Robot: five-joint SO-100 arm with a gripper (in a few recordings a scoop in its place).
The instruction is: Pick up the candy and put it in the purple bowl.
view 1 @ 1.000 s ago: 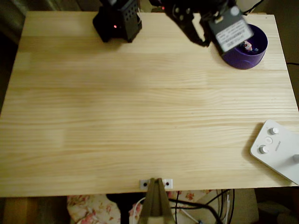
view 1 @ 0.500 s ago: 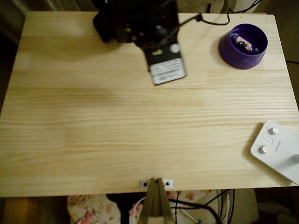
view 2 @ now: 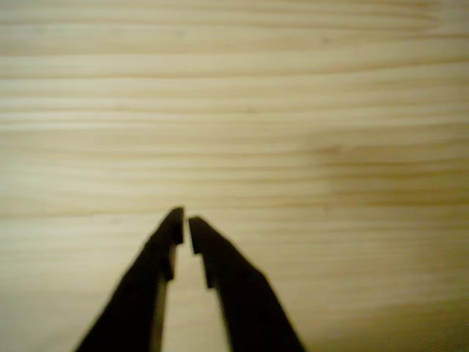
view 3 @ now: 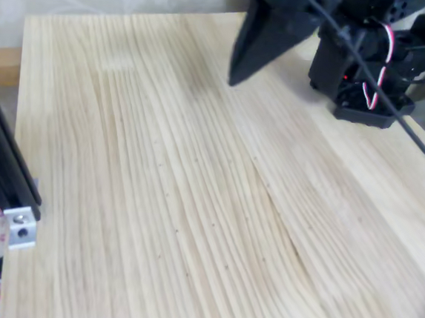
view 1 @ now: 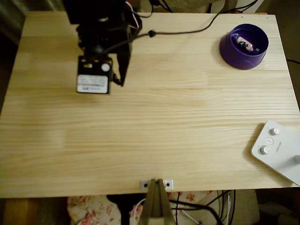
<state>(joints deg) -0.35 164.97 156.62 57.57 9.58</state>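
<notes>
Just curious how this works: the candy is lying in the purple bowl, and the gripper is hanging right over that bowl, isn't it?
Not quite. The candy does lie in the purple bowl, but the gripper hangs over bare wood near the table's far-left corner in the overhead view, well away from the bowl on the right.

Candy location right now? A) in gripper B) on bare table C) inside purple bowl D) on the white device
C: in the overhead view the candy lies on the inner bottom of the purple bowl, while the gripper is nearly closed on nothing over bare wood.
</notes>
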